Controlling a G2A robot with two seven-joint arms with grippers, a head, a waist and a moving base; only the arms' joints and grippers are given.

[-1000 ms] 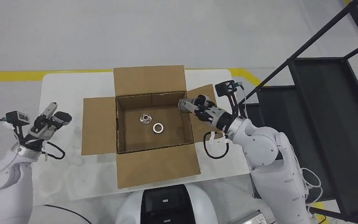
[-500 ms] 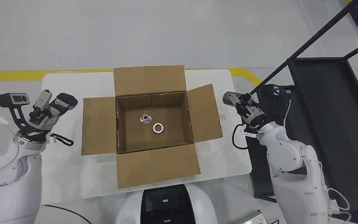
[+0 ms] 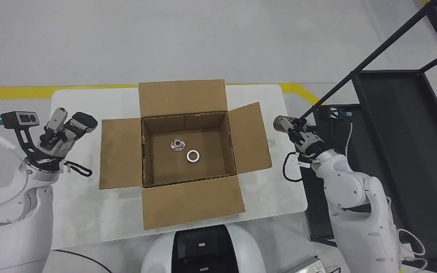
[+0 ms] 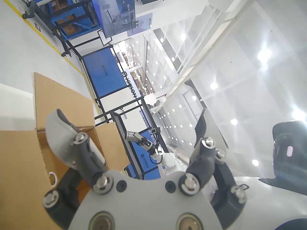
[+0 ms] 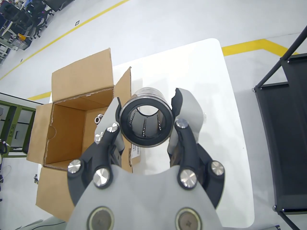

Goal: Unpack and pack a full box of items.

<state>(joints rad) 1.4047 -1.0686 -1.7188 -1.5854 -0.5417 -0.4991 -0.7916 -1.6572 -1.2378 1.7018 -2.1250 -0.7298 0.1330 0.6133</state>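
The right hand (image 5: 146,102)'s finger (image 5: 106,118) covers most of a small metal part (image 5: 97,120) on the box (image 5: 69,130) floor. The gripped cylinder (image 5: 146,123) hides part of the table (image 5: 215,96). From above, the rack (image 3: 399,136) at 3 o'clock runs off the edge. The ring (image 3: 194,156), and the metal part at its 10 o'clock, are too small for detail.

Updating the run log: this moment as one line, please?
right gripper: holds metal sleeve, beside box | left gripper: open, empty | box: flanged ring, plain ring
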